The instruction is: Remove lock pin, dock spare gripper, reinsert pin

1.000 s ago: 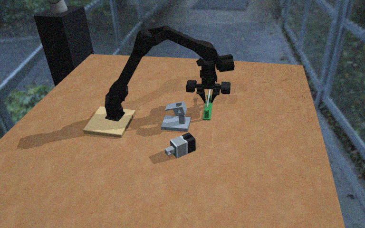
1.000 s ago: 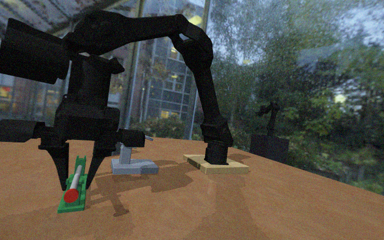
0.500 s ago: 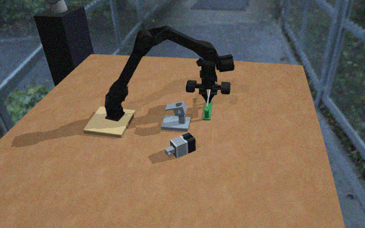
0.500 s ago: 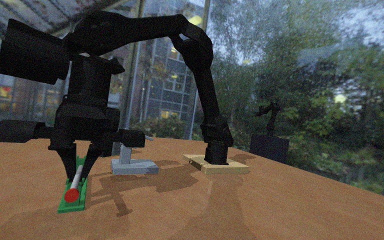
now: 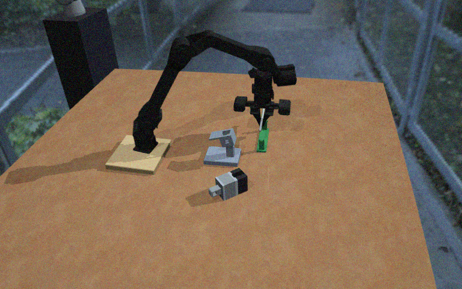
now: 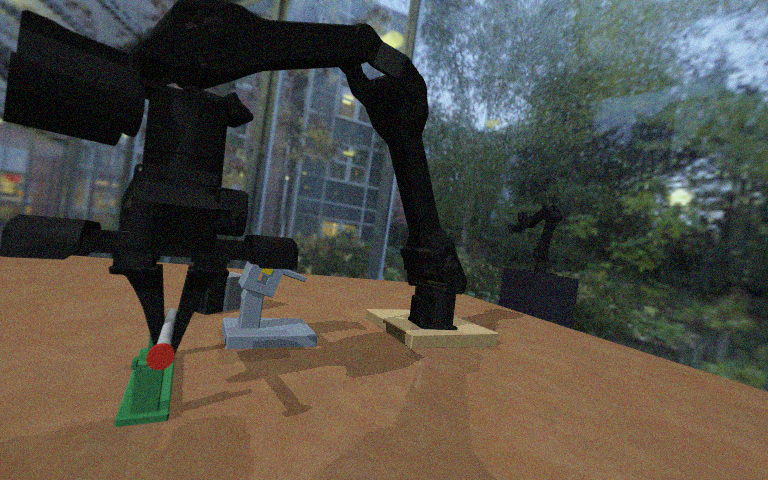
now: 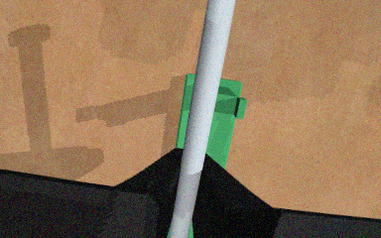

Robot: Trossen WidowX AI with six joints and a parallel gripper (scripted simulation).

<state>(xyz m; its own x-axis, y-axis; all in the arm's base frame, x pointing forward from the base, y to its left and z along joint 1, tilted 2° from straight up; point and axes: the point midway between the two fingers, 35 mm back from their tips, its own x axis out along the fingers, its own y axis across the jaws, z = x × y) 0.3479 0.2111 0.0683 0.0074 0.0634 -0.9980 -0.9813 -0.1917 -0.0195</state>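
Observation:
My gripper (image 5: 261,126) (image 6: 165,343) (image 7: 188,159) is shut on the lock pin (image 5: 262,119) (image 6: 167,329) (image 7: 206,84), a pale grey rod with a red head. The pin is held over the green holder (image 5: 265,135) (image 6: 141,419) (image 7: 222,144), with its red head raised clear in the exterior view. Whether its other end touches the holder is hard to tell. The blue-grey mount (image 5: 218,158) (image 6: 254,337) stands upright with no pin through its tilted socket (image 5: 218,135). The spare gripper (image 5: 227,185) (image 6: 232,292), a grey and black block with a square spigot, lies on the table, partly hidden in the exterior view.
The arm's wooden base plate (image 5: 126,160) (image 6: 453,339) is left of the mount in the top view. The mount stands between that plate and the green holder. The spare gripper lies nearer that camera. A dark pedestal (image 5: 97,44) (image 6: 538,297) stands beyond the table.

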